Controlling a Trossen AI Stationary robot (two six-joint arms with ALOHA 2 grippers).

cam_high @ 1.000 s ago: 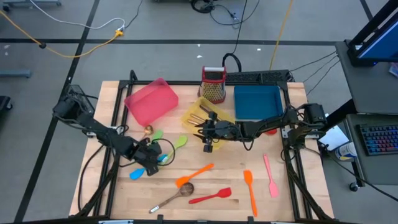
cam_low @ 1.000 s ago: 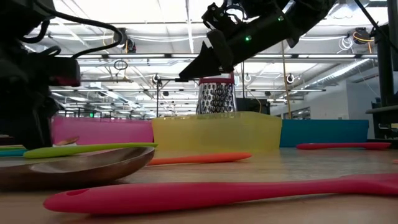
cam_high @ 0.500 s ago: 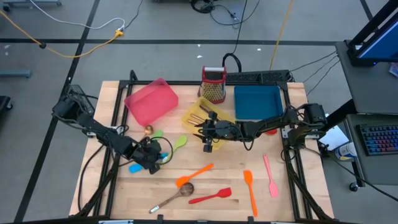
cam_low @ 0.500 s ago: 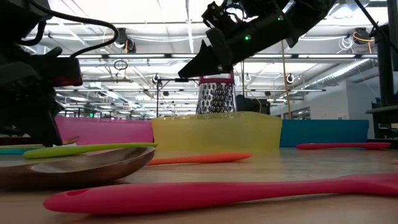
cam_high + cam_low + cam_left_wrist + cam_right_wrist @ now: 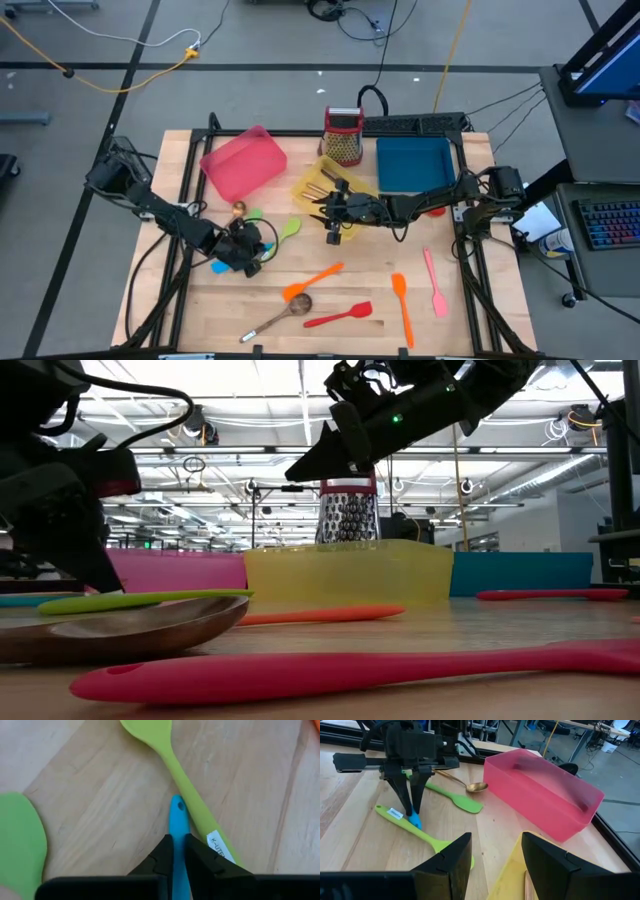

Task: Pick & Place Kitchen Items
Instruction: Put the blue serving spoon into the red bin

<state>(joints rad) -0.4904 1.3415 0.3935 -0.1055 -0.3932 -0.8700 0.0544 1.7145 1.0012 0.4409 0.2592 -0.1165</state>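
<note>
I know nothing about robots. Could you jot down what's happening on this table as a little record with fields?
Left hand: shut on the blue utensil, low at the table
Right hand: open, holding nothing, hovering by the yellow tray
Beside the blue utensil: green spatula, touching it
Trays: pink tray, yellow, blue tray
Behind the trays: box grater
Loose in front: orange, red and pink utensils, a brown spoon

Grey concrete floor (image 5: 250, 40) w/ cables (image 5: 130, 70); desk w/ keyboard (image 5: 605, 222) at right; ceiling strip lights (image 5: 300, 400), exposed beams; wood worktop (image 5: 340, 335).
</note>
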